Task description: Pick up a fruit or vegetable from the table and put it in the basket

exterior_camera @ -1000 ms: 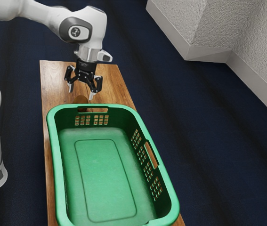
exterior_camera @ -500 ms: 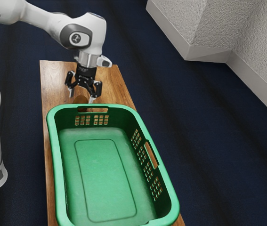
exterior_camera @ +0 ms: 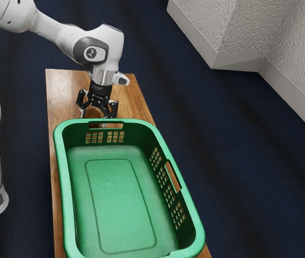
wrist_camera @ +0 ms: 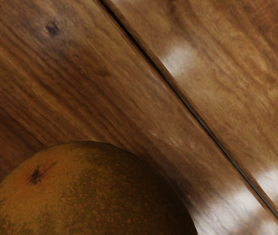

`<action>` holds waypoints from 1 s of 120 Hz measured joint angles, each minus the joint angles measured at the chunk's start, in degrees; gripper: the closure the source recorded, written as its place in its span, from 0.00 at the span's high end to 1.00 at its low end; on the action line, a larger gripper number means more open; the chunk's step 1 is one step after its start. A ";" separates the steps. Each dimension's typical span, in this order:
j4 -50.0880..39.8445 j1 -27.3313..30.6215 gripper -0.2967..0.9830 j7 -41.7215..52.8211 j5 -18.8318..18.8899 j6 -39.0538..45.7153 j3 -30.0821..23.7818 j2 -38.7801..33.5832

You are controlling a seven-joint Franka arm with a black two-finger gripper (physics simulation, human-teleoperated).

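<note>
Straddling the fruit (wrist_camera: 87, 191) are 2 parted jaws.

Ext. view, ctr left: basket's (exterior_camera: 78, 135) end wall blocks low pass from table (exterior_camera: 63, 91), upper left; room to go over rim (exterior_camera: 136, 122) & down thru open top, lower ctr.

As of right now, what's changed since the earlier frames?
Gripper came down over the brown, round fruit, its open fingers now lower on either side of it; the arm lowered with it. Nothing taken hold of or let go. Fruit, green basket and table stayed put.
</note>
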 joint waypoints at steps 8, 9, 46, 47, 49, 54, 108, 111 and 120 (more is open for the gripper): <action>-0.42 0.28 0.74 0.13 -0.23 0.41 0.03 0.02; -0.46 0.30 0.74 0.14 -0.25 0.45 0.08 0.02; -1.19 0.42 0.72 0.51 -0.57 2.14 0.54 0.80; -1.19 0.42 0.72 0.51 -0.57 2.18 0.54 0.80; -1.20 0.42 0.72 0.53 -0.57 2.25 0.54 0.80; -1.21 0.42 0.71 0.55 -0.58 2.41 0.54 0.81; -1.35 0.37 0.46 -2.04 0.47 2.97 0.62 0.67; -1.28 0.39 0.46 -2.22 0.51 2.97 0.62 0.61; -0.73 0.85 0.47 -2.71 0.58 2.96 0.65 0.17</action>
